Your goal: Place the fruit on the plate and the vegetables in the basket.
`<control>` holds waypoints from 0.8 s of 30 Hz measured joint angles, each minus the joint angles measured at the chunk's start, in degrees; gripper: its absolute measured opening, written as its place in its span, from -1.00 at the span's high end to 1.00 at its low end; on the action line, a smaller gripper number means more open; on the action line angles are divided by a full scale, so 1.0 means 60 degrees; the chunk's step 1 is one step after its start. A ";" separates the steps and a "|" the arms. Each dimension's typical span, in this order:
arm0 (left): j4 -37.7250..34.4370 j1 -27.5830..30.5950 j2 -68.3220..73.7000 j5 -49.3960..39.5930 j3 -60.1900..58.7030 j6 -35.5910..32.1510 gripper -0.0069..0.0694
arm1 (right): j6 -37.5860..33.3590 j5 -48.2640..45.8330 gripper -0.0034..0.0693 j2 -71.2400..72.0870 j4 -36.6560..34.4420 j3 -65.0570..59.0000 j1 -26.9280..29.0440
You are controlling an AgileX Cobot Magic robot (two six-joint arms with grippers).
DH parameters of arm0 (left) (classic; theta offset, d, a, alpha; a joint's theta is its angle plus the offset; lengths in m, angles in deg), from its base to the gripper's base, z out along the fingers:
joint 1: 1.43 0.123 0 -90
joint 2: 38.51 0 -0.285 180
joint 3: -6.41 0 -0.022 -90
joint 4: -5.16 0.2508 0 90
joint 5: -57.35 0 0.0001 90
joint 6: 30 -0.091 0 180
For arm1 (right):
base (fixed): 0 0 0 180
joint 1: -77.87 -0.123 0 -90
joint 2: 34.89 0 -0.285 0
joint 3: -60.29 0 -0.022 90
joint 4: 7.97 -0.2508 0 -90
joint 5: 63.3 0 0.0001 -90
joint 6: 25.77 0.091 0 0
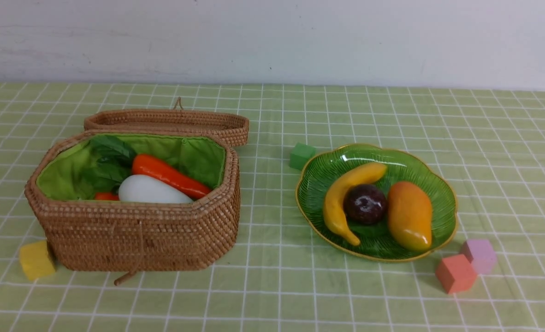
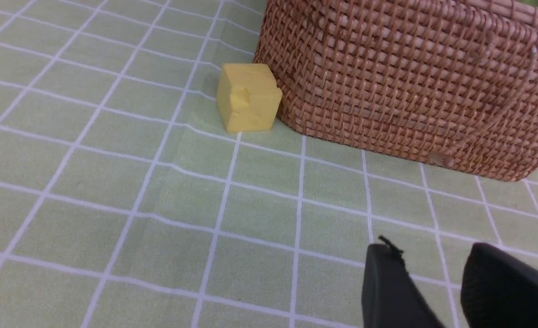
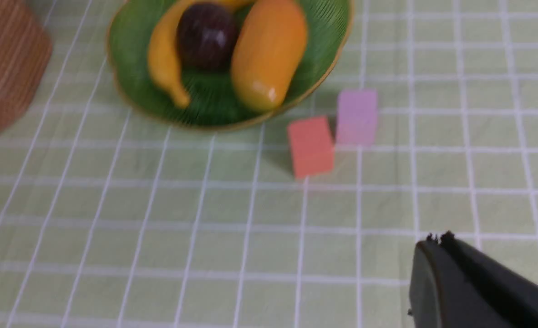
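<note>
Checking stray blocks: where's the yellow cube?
In the front view, the yellow cube sits on the robot's left, against the basket at its near left corner.

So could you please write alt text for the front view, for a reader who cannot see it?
An open wicker basket holds a carrot and white radish, its lid lying behind it; beside it, a green plate holds a banana, plum and mango. Four foam cubes sit around them.

Our left gripper (image 2: 433, 278) hangs low with its fingers parted and nothing between them. Our right gripper (image 3: 437, 241) is closed, fingers pressed together, holding nothing. Neither arm shows in front.
</note>
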 joint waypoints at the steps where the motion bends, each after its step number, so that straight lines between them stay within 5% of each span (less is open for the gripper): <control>1: 0.0000 0.0000 0.0000 0.0000 0.0000 0.0000 0.19 | 0.0010 0.0660 0.92 0.0480 0.0158 -0.0594 0.0297; 11: 0.0000 0.0000 0.0000 0.0000 0.0000 0.0000 0.19 | 0.0031 0.3477 0.90 0.3326 0.0633 -0.5254 0.1439; 24: 0.0000 0.0000 0.0000 0.0000 0.0000 0.0000 0.19 | 0.0031 0.3879 0.87 0.3770 0.0722 -0.5474 0.1480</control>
